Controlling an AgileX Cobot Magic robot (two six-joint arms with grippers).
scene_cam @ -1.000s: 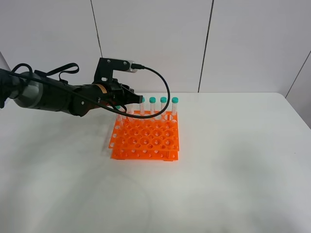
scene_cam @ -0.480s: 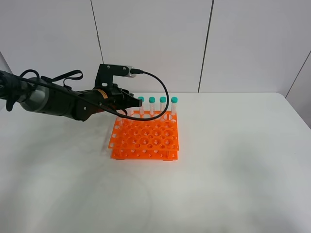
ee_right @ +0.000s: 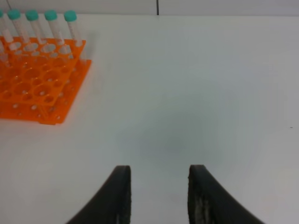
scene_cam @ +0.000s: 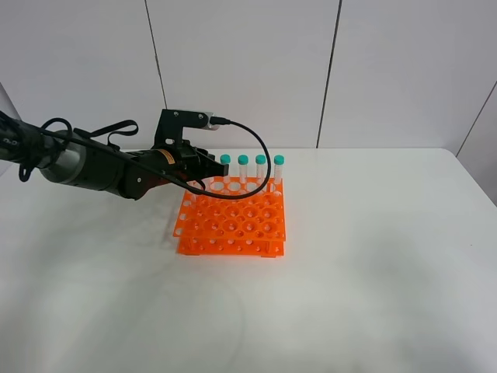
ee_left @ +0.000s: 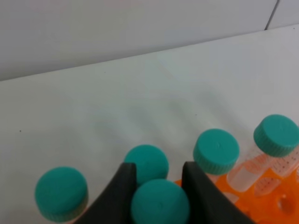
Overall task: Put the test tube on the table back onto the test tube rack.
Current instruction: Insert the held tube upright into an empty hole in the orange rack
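The orange test tube rack (scene_cam: 233, 221) stands on the white table (scene_cam: 373, 256), with a row of teal-capped tubes (scene_cam: 261, 160) along its back edge. My left gripper (scene_cam: 200, 168) hovers over the rack's back left corner. In the left wrist view its black fingers (ee_left: 122, 186) are shut on the test tube (ee_left: 160, 204), whose teal cap shows between them, with other caps (ee_left: 216, 150) just beyond. The right gripper (ee_right: 159, 186) stands open over bare table, with nothing between its fingers and the rack (ee_right: 32, 79) some way off. The right arm is outside the exterior high view.
A black cable (scene_cam: 260, 151) loops from the left wrist over the rack's back row. Many rack holes (scene_cam: 237, 225) in the front rows hold nothing. White wall panels (scene_cam: 248, 70) rise behind the table.
My left gripper has sunk a little over the rack's back left corner. The right gripper has not moved.
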